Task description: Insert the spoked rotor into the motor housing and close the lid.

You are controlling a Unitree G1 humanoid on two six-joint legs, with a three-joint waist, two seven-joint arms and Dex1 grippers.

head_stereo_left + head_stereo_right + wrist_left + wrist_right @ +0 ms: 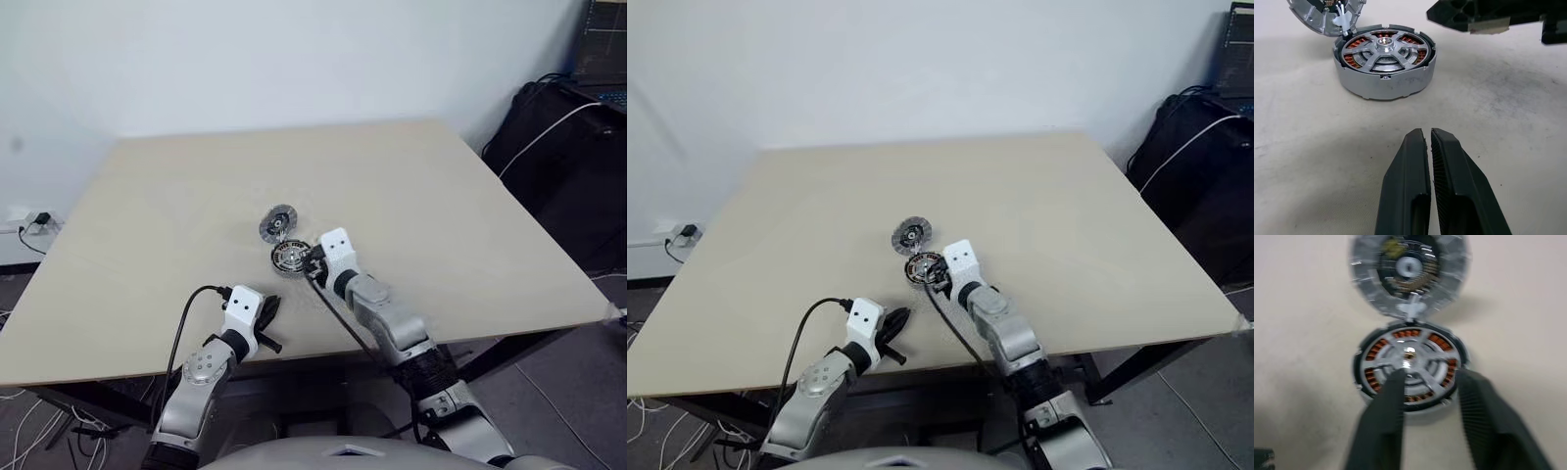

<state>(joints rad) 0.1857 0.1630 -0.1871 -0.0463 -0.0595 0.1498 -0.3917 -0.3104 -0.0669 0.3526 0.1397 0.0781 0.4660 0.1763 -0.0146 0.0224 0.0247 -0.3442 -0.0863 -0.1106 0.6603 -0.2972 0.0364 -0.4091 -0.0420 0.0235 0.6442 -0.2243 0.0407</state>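
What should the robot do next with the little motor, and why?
Probably move the right gripper to the lid and tip it down over the housing. The rotor already sits inside, copper showing between its spokes, and the lid still leans open at the far edge.

I'm working in what looks like an office or lab: 1 plain beige table, white wall, floor cables, a monitor.
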